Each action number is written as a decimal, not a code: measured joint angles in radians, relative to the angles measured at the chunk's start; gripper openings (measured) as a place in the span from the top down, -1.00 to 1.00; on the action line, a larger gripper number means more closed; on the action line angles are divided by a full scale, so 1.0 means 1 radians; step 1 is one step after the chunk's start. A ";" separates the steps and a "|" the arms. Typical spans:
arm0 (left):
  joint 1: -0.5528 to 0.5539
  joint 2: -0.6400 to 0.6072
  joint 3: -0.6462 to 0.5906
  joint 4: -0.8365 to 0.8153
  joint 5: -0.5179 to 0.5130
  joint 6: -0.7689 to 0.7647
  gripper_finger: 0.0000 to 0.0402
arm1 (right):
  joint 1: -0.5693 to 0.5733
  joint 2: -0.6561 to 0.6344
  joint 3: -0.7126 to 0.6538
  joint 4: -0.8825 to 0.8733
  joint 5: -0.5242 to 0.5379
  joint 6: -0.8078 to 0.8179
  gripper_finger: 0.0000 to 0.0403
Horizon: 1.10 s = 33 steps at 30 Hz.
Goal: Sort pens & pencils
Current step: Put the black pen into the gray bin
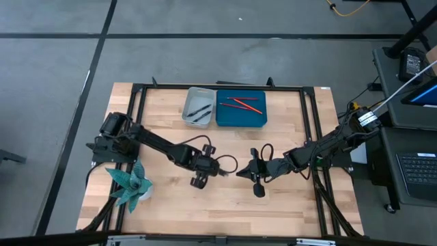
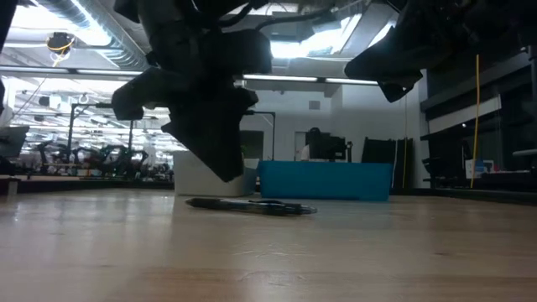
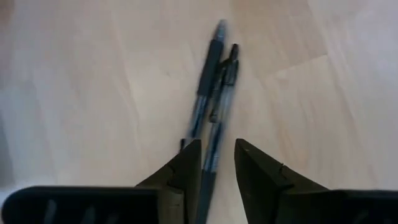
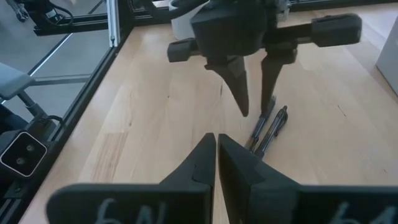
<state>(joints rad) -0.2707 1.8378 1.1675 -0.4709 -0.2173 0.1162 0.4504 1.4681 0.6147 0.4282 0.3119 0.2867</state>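
Picking-up step, it seems: left gripper [image 3: 217, 165] open a little, fingers either side of two black pens [image 3: 214, 87] lying side by side mid-table; right gripper [image 4: 216, 155] closed and empty just to the right; next, probably lower, pinch one, carry to far gray tray [image 1: 188, 104].

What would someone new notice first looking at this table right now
The left tool stands out first, hanging open just above two dark pens that lie side by side on the bare wood near the table's middle. The right tool hovers close by, facing it, with its fingers shut. At the far edge sit a grey tray holding dark pens and a blue tray holding the red pencils.
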 joint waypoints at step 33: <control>0.086 0.103 -0.003 0.027 0.148 0.078 0.56 | 0.032 0.000 0.000 -0.007 0.000 0.025 0.90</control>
<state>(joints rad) -0.1844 1.9411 1.1646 -0.4440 -0.0690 0.1940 0.4819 1.4681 0.6147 0.4208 0.3121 0.3115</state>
